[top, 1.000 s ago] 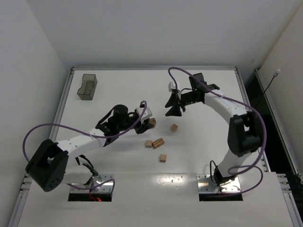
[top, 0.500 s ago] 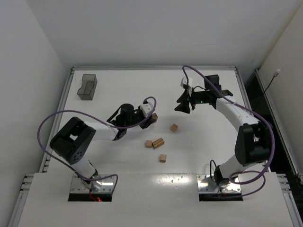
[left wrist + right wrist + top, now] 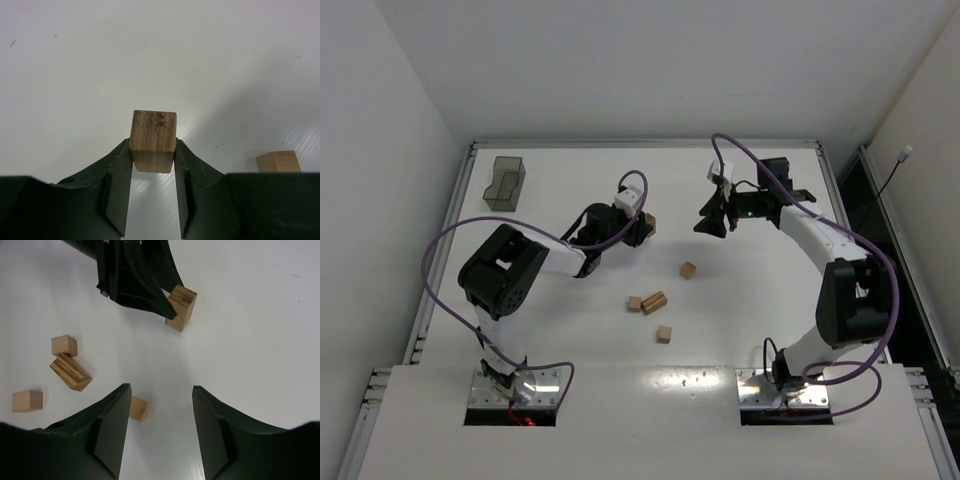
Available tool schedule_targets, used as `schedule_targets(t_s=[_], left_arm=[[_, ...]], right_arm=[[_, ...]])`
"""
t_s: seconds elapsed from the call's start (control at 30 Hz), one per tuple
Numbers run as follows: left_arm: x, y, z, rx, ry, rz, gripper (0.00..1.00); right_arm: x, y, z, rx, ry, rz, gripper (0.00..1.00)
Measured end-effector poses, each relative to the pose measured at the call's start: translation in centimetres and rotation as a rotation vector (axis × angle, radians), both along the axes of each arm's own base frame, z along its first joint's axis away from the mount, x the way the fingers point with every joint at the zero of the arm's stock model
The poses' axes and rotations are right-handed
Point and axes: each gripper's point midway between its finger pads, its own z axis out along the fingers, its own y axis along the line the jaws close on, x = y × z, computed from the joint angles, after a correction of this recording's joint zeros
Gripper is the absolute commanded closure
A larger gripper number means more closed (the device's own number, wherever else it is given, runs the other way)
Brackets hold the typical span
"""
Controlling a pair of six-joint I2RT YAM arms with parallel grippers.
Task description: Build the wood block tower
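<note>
Left gripper (image 3: 153, 167) clamped on 1 block (image 3: 153, 134), pinching its side faces. Right gripper (image 3: 159, 400) spread, empty. 4 loose blocks (image 3: 654, 301) mid-table (image 3: 770, 330). Likely light, rigid, smooth wood: pinch flat opposite faces, centred.

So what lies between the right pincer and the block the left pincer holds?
Only bare white table, as the right wrist view shows: nothing sits between the right pincer and the wood block in the left pincer; loose blocks lie aside.
</note>
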Motion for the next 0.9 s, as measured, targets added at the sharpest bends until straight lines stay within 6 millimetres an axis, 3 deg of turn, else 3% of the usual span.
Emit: schedule_targets(t_s=[0.1,0.27,0.4,0.9], left_arm=[[-0.4,0.3,-0.6,-0.011,0.016,0.049,1.0],[-2.8,0.3,-3.0,0.032,0.059,0.098,1.0],[-4.0,-0.1,-3.6,0.065,0.053,0.131,1.0],[-3.7,0.6,-3.9,0.038,0.08,0.277,1.0]], right_arm=[[0.1,0.0,-0.6,-0.001,0.019,0.0,0.51],[0.1,0.0,-1.2,-0.002,0.039,-0.002,0.51],[0.1,0.1,-1.2,-0.002,0.04,-0.001,0.51],[0.1,0.1,-1.2,-0.001,0.039,-0.002,0.51]])
